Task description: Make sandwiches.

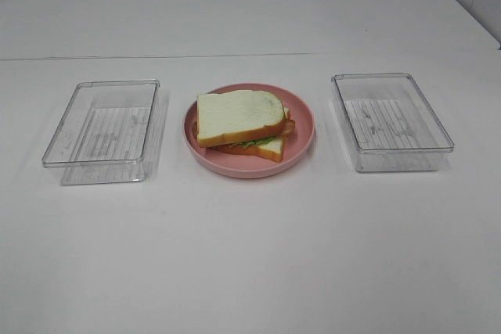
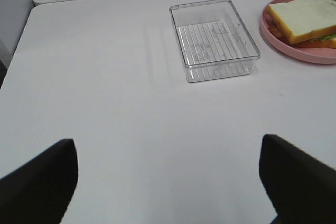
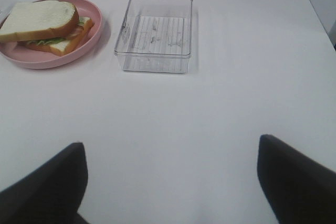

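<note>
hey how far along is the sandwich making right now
It looks finished: one sandwich sits stacked on the pink plate, bread on top and bottom with green lettuce and a brown strip peeking out between. Nothing is in hand; the left gripper and right gripper are open and well back. Both clear trays are empty, so nothing obvious remains.

Sandwich (image 1: 239,116): we are seeing it lying on the pink plate, top slice skewed over the lower one, green lettuce and a brown strip peeking out at the edge.
Pink plate (image 1: 301,145): we are seeing it sitting mid-table between the two trays.
Left clear tray (image 1: 101,132): standing empty, apart from the plate.
Right clear tray (image 1: 391,122): likewise sitting empty, apart from the plate.
White table (image 1: 250,256): we are seeing it carrying everything.
</note>
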Tool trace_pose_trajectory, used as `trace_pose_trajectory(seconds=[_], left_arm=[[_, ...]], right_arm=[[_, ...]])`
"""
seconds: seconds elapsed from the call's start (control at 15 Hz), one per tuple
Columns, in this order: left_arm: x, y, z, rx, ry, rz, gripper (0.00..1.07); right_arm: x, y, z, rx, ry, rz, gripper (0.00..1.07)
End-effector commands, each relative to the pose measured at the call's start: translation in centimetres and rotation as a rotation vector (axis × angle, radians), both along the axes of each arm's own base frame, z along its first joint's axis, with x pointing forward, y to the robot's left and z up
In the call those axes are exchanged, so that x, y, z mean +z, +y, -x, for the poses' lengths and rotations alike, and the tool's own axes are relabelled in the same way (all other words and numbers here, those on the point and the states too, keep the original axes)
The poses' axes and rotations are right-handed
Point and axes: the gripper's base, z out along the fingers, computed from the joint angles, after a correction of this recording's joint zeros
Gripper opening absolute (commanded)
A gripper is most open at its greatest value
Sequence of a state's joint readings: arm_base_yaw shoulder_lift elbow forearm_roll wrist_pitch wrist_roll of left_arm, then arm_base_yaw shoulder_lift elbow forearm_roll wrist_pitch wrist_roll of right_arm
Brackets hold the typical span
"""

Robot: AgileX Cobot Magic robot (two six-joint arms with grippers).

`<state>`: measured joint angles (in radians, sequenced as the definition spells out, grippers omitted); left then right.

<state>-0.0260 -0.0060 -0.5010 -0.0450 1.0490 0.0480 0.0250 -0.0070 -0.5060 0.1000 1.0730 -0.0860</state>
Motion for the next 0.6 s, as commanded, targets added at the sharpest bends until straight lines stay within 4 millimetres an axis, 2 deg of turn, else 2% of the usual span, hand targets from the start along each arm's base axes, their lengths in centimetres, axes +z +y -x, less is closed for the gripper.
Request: trace_pose_trajectory(seconds=[0.07,0.6], left_arm=[[0.04,-0.03,0.32,0.001,-0.033,0.004,0.89],[0.04,-0.03,0.32,0.001,-0.033,0.004,0.89]], right_arm=[[0.01,-0.01,0.11,-0.004,-0.022,-0.002,0.83],[0.01,-0.01,0.11,-0.004,-0.022,-0.002,0.83]])
